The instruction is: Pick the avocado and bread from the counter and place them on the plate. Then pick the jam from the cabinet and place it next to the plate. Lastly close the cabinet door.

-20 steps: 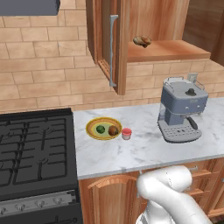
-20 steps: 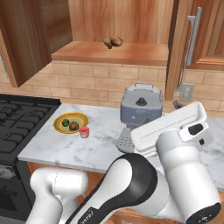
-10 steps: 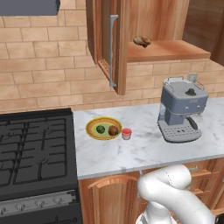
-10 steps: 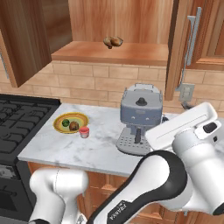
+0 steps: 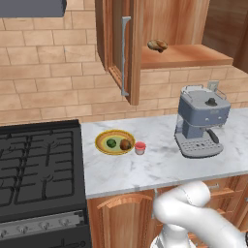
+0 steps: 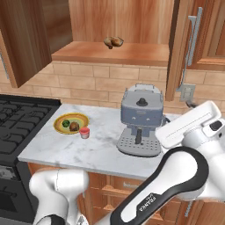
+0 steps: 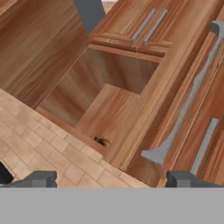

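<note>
Avocado [image 5: 112, 143] and bread [image 5: 126, 144] on plate [image 5: 102, 137], jam [image 5: 140, 147] beside.

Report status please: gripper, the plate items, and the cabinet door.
Gripper open, empty, facing the cabinet door. Avocado and bread on plate, jam beside it. Door open; nothing in the way.

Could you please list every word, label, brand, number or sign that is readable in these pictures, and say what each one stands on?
"FRANKA EMIKA", small white lettering on the dark joint band of the white robot arm, right base view; tiny, only just legible.
Round pale jam jar with red top: no readable label.
Grey coffee machine: no readable text.
</note>
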Controlling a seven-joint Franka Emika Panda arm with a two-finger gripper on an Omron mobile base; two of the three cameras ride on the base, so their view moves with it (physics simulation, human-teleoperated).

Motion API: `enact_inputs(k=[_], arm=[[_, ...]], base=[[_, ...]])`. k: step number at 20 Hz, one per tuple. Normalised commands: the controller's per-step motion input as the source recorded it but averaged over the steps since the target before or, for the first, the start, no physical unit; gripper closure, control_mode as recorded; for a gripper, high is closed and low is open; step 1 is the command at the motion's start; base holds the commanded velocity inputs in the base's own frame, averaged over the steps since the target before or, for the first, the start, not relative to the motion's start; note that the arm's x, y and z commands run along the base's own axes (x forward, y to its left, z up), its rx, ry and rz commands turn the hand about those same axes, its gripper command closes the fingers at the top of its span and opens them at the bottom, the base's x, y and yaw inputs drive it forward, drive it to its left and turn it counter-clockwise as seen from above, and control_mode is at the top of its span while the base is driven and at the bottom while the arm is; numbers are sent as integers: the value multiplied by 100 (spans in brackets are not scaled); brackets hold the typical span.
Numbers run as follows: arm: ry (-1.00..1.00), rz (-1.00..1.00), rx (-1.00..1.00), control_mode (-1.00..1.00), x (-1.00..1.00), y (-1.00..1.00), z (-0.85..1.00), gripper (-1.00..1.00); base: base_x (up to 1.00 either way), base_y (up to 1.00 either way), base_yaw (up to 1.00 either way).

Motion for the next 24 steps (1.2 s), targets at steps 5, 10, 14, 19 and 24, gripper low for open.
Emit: enact_inputs(k=[5, 10, 14, 19, 24], arm=[[-9, 9, 0, -100, 45, -23, -9, -100], [-10, 9, 0, -100, 37, -30, -4, -100], [-11, 9, 0, -100, 31, -23, 0, -100], [-10, 5, -2, -100, 17, -2, 0, -100], [-5, 0, -5, -100, 13, 0, 0, -100]], base=[[0, 0, 0], [0, 0, 0], [0, 0, 0], [0, 0, 0], [0, 0, 0]])
